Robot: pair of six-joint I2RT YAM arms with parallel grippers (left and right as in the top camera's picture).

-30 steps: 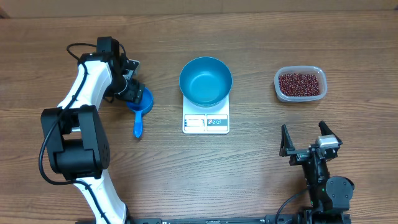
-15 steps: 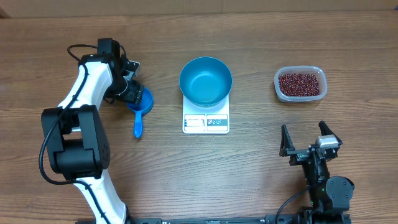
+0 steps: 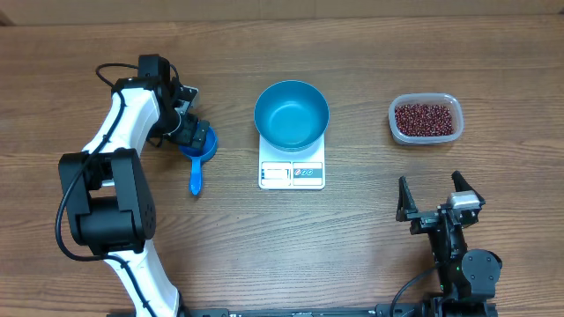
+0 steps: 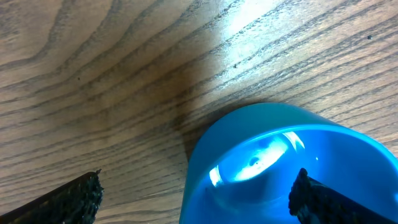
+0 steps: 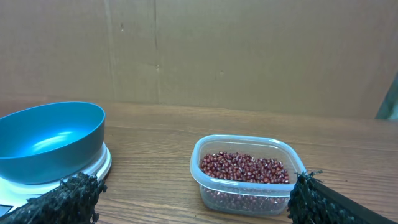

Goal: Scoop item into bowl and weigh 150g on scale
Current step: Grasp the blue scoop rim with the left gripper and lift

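Bearing the bowl (image 3: 292,114), the scale (image 3: 292,174) shows panel print — unreadably small.

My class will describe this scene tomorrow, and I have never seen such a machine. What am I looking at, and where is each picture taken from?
Two robot arms work at a table. One picture looks down from above; the other two come from a camera on each wrist, their black fingers showing at the bottom corners. An empty bowl sits on a scale, a tub holds beans, a scoop lies left. The left gripper stands open at the scoop's cup; the right gripper is open, holding nothing.
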